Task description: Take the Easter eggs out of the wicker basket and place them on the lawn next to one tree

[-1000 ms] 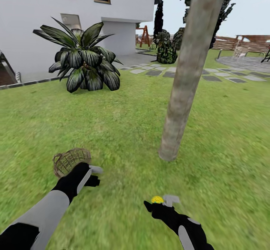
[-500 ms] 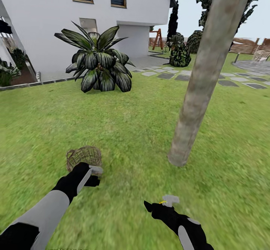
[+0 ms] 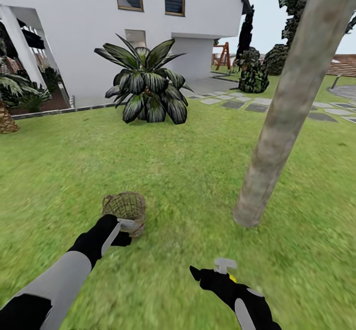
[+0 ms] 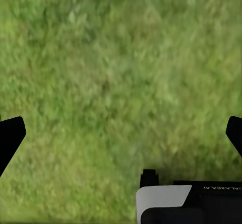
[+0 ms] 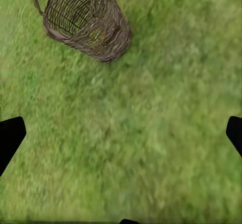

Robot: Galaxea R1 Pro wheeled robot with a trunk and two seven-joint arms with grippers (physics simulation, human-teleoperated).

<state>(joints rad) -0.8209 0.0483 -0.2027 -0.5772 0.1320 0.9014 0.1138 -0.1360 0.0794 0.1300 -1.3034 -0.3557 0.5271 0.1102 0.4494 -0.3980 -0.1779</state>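
The wicker basket (image 3: 124, 210) stands on the lawn (image 3: 188, 171), just beyond my left gripper (image 3: 126, 225), which is open over bare grass (image 4: 121, 133). The right wrist view looks onto the basket (image 5: 83, 20), and a yellow patch of an Easter egg (image 5: 99, 35) shows through the weave. My right gripper (image 3: 225, 263) is open, low over the grass with nothing between its fingers (image 5: 121, 133). A sliver of a yellow Easter egg (image 3: 232, 277) peeks out from behind it. The tree (image 3: 277, 142) rises out of the lawn beyond and to the right of that gripper.
A dark-fronded palm (image 3: 148, 87) grows mid-lawn in front of the white house (image 3: 74, 23). Stone paving slabs (image 3: 257, 106) run across the far right, with dark shrubs (image 3: 253, 75) behind. Open grass lies between basket and trunk.
The camera has swung left, so basket, trunk and house sit further right in the picture. The egg seen plainly by my right gripper before is now mostly behind it.
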